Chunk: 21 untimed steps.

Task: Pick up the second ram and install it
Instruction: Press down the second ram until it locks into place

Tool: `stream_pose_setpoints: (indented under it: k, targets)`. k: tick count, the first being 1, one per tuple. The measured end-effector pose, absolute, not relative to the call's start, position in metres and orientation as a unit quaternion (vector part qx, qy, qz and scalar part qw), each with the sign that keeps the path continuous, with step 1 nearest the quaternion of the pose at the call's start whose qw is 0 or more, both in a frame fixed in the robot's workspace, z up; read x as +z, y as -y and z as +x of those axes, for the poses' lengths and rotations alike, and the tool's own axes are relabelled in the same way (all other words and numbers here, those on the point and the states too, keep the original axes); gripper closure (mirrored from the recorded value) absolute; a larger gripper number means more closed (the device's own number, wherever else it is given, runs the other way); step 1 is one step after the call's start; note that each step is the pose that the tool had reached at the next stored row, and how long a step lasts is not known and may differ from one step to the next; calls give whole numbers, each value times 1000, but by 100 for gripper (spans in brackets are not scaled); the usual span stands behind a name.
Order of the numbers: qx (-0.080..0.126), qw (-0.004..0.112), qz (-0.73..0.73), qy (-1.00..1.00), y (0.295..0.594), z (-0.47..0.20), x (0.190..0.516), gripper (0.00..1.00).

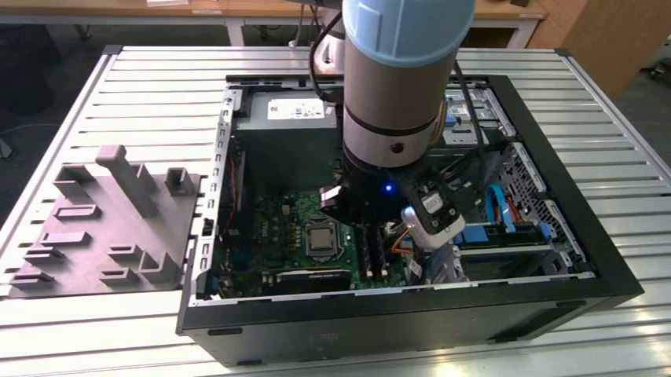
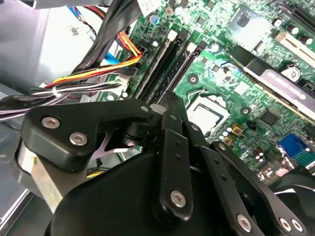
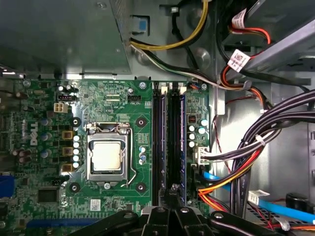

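First wrist view: gripper [image 3: 172,196] sat over the motherboard [image 3: 123,103], tips drawn together beside the CPU socket [image 3: 108,156], pressing on second ram [image 3: 182,142] seated in its slot

A ribbed pale metal table [image 1: 137,86] fills the foreground (wooden benches [image 1: 251,12] stand behind, over dark floor [image 1: 42,71]).

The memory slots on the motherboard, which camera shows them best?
The first wrist view: the memory slots run full length, seen head-on beside the processor socket. The second wrist view shows them slanted, partly behind the tool. The exterior view shows them small below the arm.
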State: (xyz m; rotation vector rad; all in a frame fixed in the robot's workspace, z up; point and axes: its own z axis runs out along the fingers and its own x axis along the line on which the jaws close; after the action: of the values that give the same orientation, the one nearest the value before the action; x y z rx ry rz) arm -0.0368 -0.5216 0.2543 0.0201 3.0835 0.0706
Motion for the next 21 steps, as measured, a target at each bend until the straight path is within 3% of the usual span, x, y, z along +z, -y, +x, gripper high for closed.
stream_pose_setpoints:
  k: [21]
  targets:
    - [26, 29, 7, -999, 498, -37, 252, 90]
